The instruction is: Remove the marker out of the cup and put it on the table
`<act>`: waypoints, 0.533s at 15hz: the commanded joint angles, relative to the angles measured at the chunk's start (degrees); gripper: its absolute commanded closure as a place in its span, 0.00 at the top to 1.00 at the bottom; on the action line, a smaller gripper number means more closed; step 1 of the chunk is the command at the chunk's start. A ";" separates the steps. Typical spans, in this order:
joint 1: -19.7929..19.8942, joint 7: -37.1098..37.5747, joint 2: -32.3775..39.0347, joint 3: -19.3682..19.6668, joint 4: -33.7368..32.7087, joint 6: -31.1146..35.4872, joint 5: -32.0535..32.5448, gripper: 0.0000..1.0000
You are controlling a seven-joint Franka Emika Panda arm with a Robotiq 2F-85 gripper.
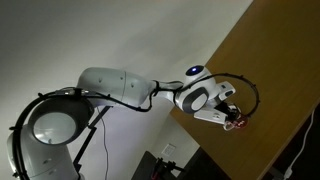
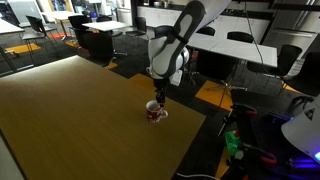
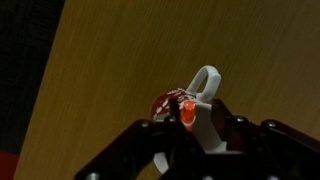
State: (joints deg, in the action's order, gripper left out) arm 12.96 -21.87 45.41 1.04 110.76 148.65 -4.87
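Observation:
The small white cup with red markings stands on the brown wooden table near its edge. In the wrist view the cup shows its handle just beyond my fingers. An orange-red marker stands in it. My gripper hangs straight over the cup. Its black jaws straddle the marker's top: the marker lies against one finger, and a gap shows before the other. In an exterior view the gripper sits over the table's edge, and the cup shows just below it.
The table edge drops off close beside the cup. Office chairs and desks stand beyond the table. A lit device with cables sits below that edge.

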 commanded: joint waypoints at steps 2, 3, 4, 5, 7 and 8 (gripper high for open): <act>0.09 2.54 0.45 -0.39 -1.11 -0.41 1.41 0.33; 0.10 2.52 0.47 -0.38 -1.07 -0.46 1.43 0.32; 0.11 2.50 0.50 -0.35 -1.00 -0.43 1.46 0.35; 0.10 2.52 0.54 -0.33 -0.97 -0.47 1.48 0.34; 0.10 2.52 0.60 -0.31 -0.91 -0.44 1.51 0.36; 0.12 2.49 0.64 -0.33 -0.85 -0.39 1.50 0.35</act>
State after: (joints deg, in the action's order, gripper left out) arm 12.97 -21.86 45.90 0.98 110.40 148.65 -4.84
